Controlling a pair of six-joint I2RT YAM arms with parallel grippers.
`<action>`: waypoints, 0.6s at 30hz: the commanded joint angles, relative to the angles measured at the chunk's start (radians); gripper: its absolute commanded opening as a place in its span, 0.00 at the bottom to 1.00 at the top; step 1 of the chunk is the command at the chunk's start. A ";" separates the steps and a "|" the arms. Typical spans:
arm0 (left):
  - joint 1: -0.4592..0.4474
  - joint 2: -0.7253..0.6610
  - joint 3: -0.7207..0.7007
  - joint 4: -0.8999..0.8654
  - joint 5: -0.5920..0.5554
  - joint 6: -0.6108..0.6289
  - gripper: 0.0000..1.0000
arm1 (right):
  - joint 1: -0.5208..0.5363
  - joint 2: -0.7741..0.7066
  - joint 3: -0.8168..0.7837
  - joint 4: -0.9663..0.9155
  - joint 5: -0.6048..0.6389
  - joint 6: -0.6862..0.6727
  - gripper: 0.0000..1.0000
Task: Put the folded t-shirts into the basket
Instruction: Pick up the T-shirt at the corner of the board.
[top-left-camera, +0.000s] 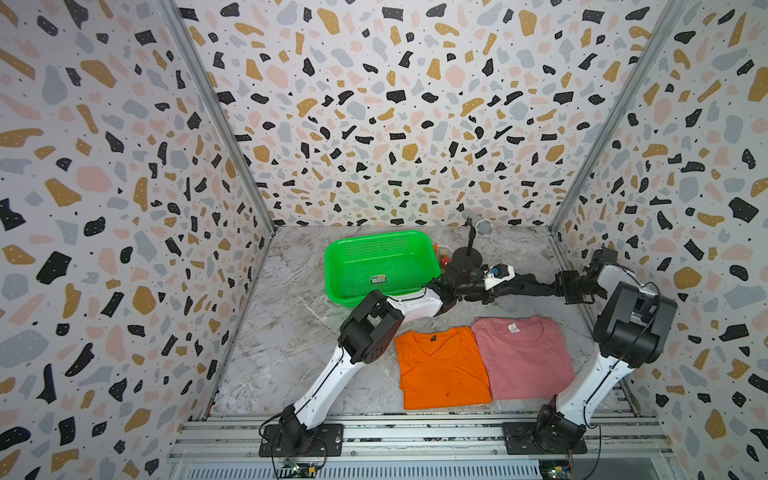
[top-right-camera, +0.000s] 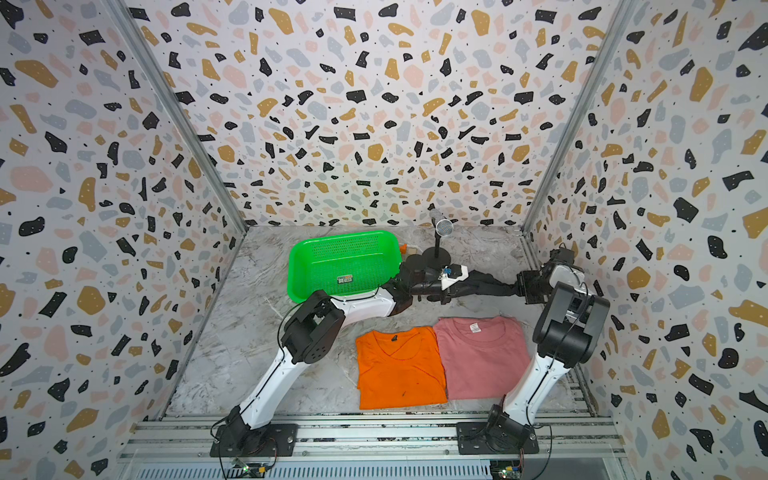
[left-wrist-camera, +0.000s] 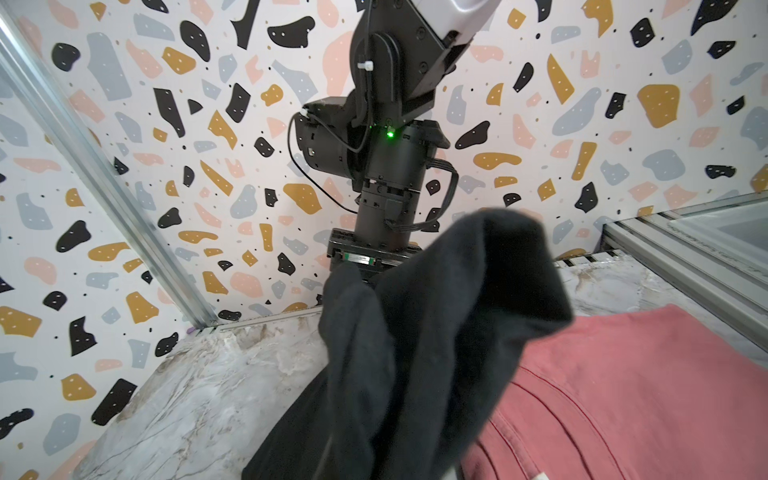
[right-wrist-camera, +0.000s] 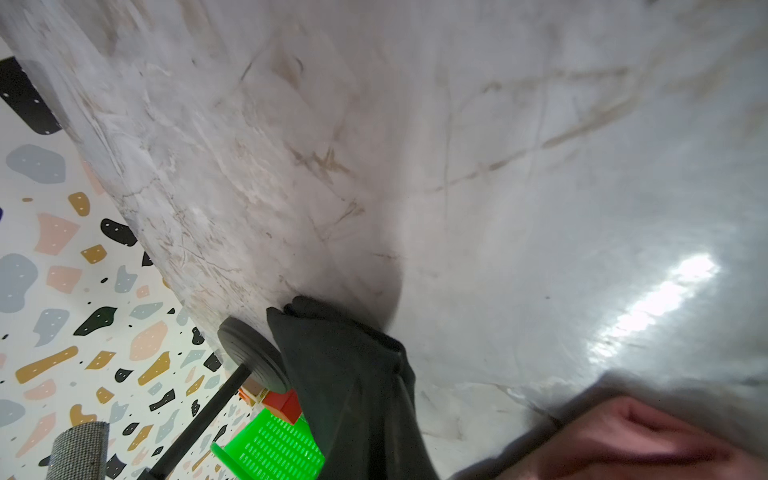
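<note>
The black t-shirt (top-left-camera: 525, 286) is drawn out as a twisted rope of cloth between the two hands; whether its middle touches the marble table (top-left-camera: 291, 332) I cannot tell. The left gripper (top-left-camera: 490, 289) is clamped on one end. In the left wrist view bunched black fabric (left-wrist-camera: 436, 332) buries its fingers, so the pinch itself never shows. The right gripper (top-left-camera: 561, 287) is closed on the other end. In the right wrist view the dark fingertips show at the bottom middle, closed on the cloth (right-wrist-camera: 357, 374). The green basket (top-left-camera: 376, 245) sits just beside the left gripper, on the side away from the right one, with a sticker (top-left-camera: 378, 279) on its floor. The left forearm (top-left-camera: 415, 301) cuts across its near corner. Beyond the left gripper stands a microphone (top-left-camera: 482, 227) on a stand, its round base close against the shirt. Small orange and red things (top-left-camera: 444, 257) sit between basket and stand, too hidden to name. Nearer the robot's base than both grippers, the orange t-shirt (top-left-camera: 442, 368) and the pink t-shirt (top-left-camera: 523, 357) lie flat side by side, edges touching. The pink one is only a blur at the corner of the right wrist view.
</note>
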 joint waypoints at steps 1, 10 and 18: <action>0.017 -0.101 -0.029 0.097 0.091 0.015 0.10 | -0.001 -0.085 0.062 -0.042 -0.017 -0.018 0.00; 0.043 -0.252 -0.144 0.055 0.206 0.023 0.09 | 0.034 -0.215 0.071 -0.066 -0.076 0.028 0.00; 0.099 -0.429 -0.231 -0.057 0.275 -0.023 0.08 | 0.112 -0.360 0.080 -0.166 -0.058 0.062 0.00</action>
